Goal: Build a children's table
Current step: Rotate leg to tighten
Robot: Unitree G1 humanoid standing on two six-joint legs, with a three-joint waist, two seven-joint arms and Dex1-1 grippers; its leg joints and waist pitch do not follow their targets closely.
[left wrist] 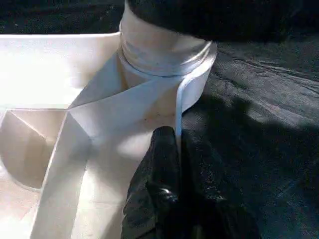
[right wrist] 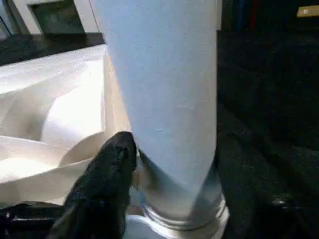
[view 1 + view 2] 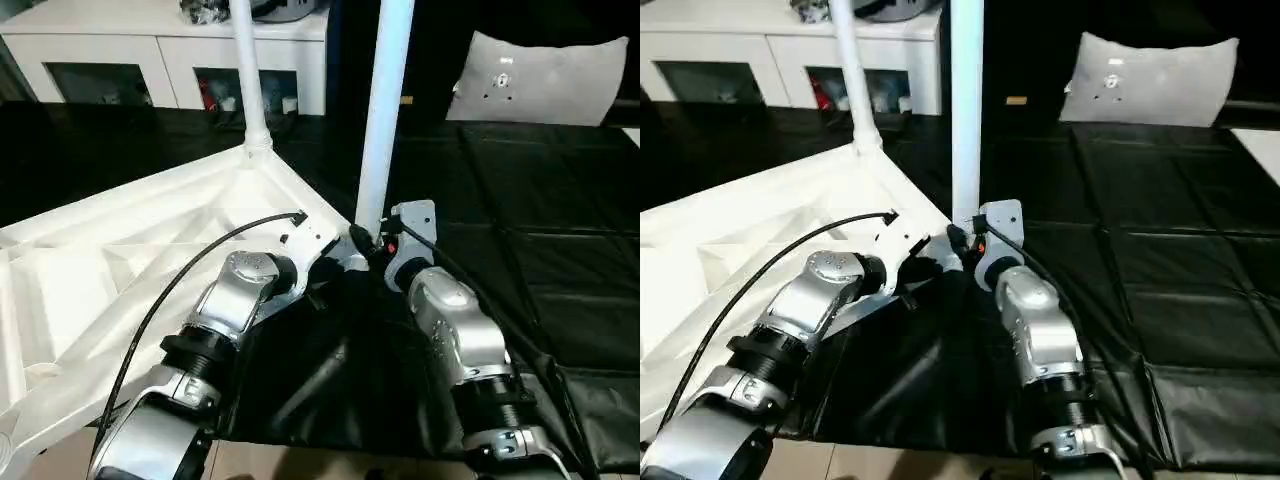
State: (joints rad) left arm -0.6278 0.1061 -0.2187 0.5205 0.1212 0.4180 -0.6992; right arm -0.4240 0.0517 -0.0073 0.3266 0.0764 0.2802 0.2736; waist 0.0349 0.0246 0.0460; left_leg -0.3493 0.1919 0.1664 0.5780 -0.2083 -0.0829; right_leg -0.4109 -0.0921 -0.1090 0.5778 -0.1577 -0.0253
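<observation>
The white table top lies upside down on the black mat, ribbed underside up. One white leg stands upright in the far corner socket. A second leg stands upright in the corner socket nearest my hands. My right gripper is shut on the base of this second leg; in the right wrist view a black finger presses against the tube just above the socket. My left gripper is shut on the thin rim of the table top just below that same corner socket.
A white cabinet with shelves stands along the back. A grey cushion leans at the back right. The black quilted mat stretches to the right of the table top. A black cable loops over my left forearm.
</observation>
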